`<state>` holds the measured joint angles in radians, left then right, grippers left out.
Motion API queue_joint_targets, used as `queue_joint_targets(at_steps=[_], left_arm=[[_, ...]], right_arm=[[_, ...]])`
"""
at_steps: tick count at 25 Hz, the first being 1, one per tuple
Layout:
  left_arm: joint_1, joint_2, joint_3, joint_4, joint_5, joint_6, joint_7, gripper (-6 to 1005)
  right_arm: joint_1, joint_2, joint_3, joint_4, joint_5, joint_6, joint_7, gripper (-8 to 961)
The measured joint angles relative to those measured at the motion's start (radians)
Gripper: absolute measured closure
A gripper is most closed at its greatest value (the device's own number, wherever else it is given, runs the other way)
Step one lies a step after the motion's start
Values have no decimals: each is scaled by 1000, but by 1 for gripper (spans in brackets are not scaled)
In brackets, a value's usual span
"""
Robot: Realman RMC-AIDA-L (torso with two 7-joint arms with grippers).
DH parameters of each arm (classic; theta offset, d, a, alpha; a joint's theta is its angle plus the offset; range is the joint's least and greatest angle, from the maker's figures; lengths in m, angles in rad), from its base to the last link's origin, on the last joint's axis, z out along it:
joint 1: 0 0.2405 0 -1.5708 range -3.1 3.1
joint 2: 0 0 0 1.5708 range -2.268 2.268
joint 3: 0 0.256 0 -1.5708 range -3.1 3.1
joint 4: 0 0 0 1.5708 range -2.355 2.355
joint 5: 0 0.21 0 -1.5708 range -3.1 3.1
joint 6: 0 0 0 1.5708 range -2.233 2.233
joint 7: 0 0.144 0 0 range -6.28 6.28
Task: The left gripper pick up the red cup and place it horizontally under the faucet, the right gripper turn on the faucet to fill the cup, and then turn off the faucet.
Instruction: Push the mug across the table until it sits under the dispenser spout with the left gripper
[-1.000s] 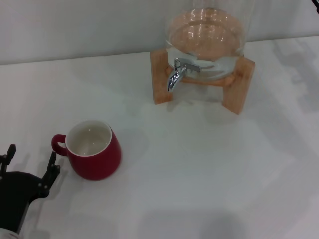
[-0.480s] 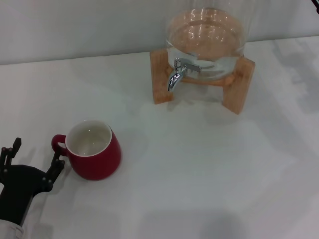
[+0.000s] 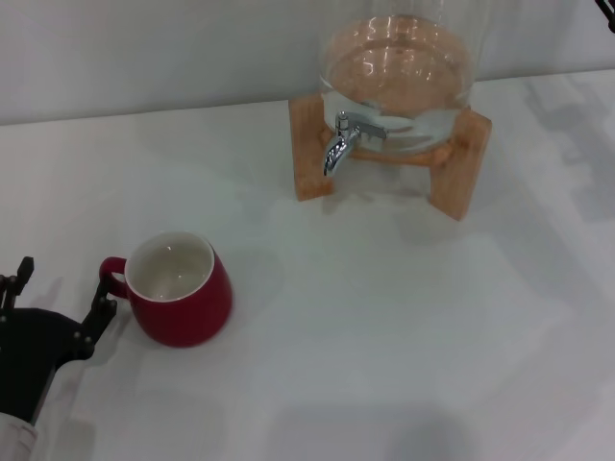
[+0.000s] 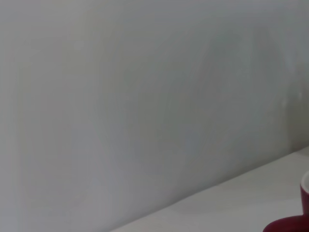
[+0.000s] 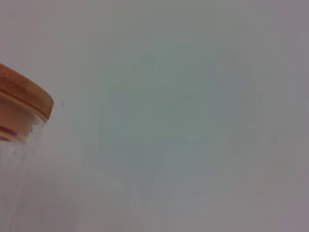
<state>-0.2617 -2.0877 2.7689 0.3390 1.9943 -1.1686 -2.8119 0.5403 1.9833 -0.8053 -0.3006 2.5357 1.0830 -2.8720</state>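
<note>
The red cup (image 3: 181,289) stands upright on the white table, white inside showing, its loop handle turned to the left. My left gripper (image 3: 60,286) is open at the lower left. Its near finger (image 3: 100,302) is just beside the handle and the other finger is farther left, so the cup is not between them. A red edge of the cup (image 4: 289,224) shows in the left wrist view. The faucet (image 3: 337,144) sticks out from the glass jar (image 3: 399,58) on its wooden stand (image 3: 309,154), far from the cup. The right gripper is out of view.
The right wrist view shows the jar's wooden lid (image 5: 24,94) against a plain wall. A small dark sliver (image 3: 607,10) sits at the head view's top right corner. White tabletop (image 3: 384,317) stretches between cup and stand.
The left gripper has edged forward beside the cup's handle, drifting slightly right and then back left. The cup and jar have stayed where they were.
</note>
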Motion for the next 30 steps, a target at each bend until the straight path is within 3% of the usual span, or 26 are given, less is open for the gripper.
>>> queue_joint_targets(at_steps=[30], left_arm=[[-63, 3, 10, -21, 10, 67, 0, 123]], right_arm=[[-4, 3, 0, 0, 0, 9, -1, 290]])
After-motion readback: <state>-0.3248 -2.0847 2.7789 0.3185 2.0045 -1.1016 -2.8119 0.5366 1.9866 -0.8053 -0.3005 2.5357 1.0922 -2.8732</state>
